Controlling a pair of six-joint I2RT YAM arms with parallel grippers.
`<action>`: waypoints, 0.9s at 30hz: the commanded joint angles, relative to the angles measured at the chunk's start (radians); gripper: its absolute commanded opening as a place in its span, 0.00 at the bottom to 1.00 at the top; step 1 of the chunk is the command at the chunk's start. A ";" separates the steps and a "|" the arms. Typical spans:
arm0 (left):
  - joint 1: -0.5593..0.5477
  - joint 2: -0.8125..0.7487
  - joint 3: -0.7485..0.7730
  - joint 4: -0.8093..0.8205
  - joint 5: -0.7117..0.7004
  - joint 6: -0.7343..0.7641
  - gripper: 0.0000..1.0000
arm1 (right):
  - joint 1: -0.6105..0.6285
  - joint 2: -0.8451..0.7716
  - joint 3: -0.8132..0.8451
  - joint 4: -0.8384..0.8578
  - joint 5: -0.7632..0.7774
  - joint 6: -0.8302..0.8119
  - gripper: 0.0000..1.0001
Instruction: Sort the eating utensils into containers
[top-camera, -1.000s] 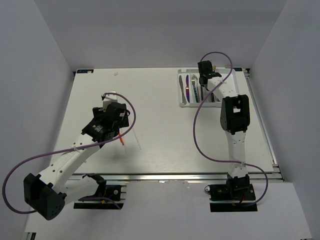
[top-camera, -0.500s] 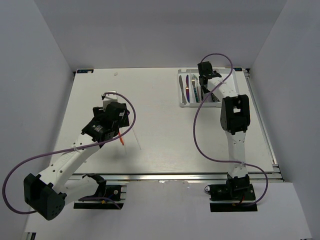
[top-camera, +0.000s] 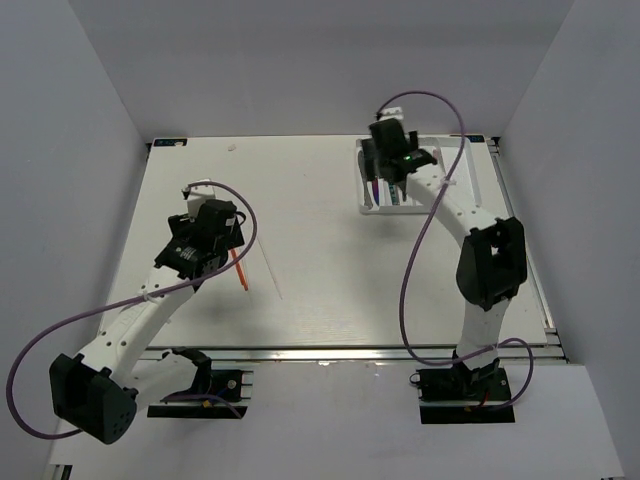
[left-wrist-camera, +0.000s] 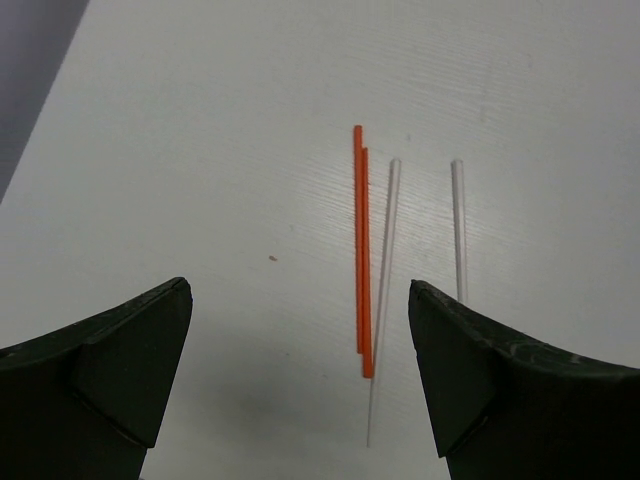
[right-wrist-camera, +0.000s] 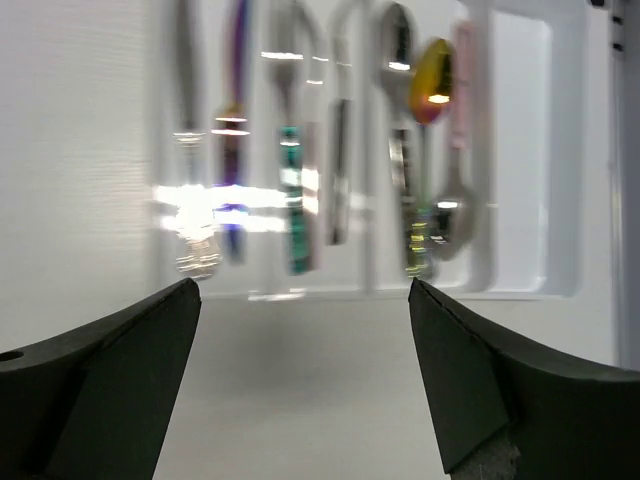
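- Left gripper (left-wrist-camera: 298, 305): jaws wide apart, empty, above the orange chopsticks (left-wrist-camera: 361, 250) and pale chopsticks (left-wrist-camera: 386, 250) on the table (left-wrist-camera: 200, 120).
- Right gripper (right-wrist-camera: 300, 300): jaws apart, empty, facing the cutlery tray (right-wrist-camera: 520, 150).
- Spoons (right-wrist-camera: 433, 75) and other cutlery lie in its compartments; apparently only the chopsticks remain.

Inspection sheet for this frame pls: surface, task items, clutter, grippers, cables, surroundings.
surface: white table, no spills seen.
job's things: orange chopsticks lie side by side on the table, two pale chopsticks beside them. The tray at far right holds several utensils, blurred.
clutter: one tiny red speck.
grippers: left gripper open, empty, over the chopsticks. Right gripper open, empty, at the tray's near end.
cables: purple cables loop off each arm, no snag seen.
surroundings: grey walls, nothing else seen.
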 joint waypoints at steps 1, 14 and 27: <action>0.038 -0.049 0.004 -0.002 -0.076 -0.040 0.98 | 0.214 -0.083 -0.123 0.107 0.208 0.144 0.89; 0.096 -0.230 -0.035 0.026 -0.197 -0.080 0.98 | 0.506 0.281 0.264 0.075 -0.297 0.341 0.89; 0.111 -0.189 -0.026 0.021 -0.139 -0.057 0.98 | 0.586 0.519 0.457 0.015 -0.206 0.225 0.62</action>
